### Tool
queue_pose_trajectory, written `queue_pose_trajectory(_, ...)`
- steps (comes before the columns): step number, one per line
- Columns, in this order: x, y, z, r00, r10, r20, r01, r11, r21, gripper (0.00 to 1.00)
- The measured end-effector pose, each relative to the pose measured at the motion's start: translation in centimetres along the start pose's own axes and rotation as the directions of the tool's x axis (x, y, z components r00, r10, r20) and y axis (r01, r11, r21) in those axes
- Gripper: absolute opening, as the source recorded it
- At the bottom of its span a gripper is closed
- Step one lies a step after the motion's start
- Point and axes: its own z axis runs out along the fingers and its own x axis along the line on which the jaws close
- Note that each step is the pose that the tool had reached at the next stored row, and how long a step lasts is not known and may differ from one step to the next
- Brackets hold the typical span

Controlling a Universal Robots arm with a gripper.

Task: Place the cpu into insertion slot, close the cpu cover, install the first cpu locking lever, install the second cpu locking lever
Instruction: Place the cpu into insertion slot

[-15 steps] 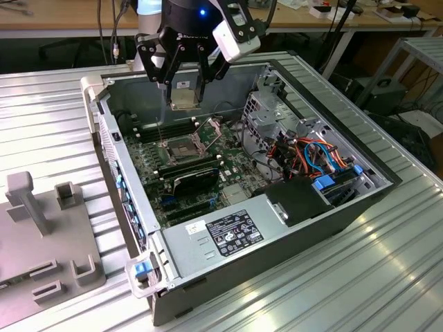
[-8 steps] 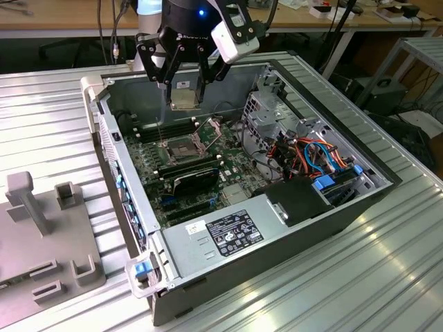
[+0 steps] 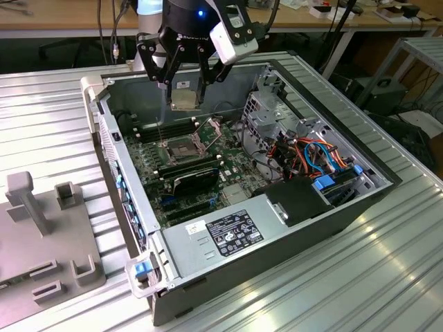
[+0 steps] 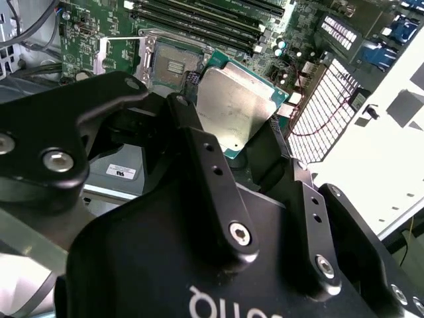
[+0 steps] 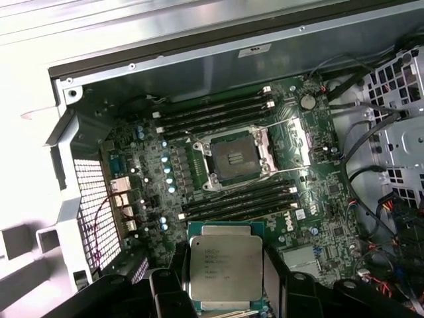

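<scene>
My gripper (image 3: 185, 97) is shut on the cpu (image 3: 185, 92), a flat square chip with a silver top, and holds it in the air over the open computer case. The cpu (image 5: 225, 268) hangs between the black fingers (image 5: 165, 286) in both wrist views. The insertion slot (image 5: 233, 161) lies below and a little aside of it, its dark pin field bare inside a silver rim. The cpu cover (image 4: 122, 53) stands swung open beside the insertion slot (image 4: 171, 66). Thin wire locking levers (image 5: 291, 172) stick out unlatched around the socket.
Long black memory slots (image 5: 215, 112) flank the socket on both sides. A drive cage (image 3: 273, 104) and coloured cables (image 3: 311, 155) fill the exterior view's right of the case. A labelled power supply (image 3: 232, 232) sits at the front. A grey fixture (image 3: 48, 228) stands on the ribbed table.
</scene>
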Motion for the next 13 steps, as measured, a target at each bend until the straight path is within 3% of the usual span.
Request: queue_pose_trajectory(13,-0.03,0.0,0.09,0.9989,0.047,0.0021,-0.047,0.9989,0.001,0.55)
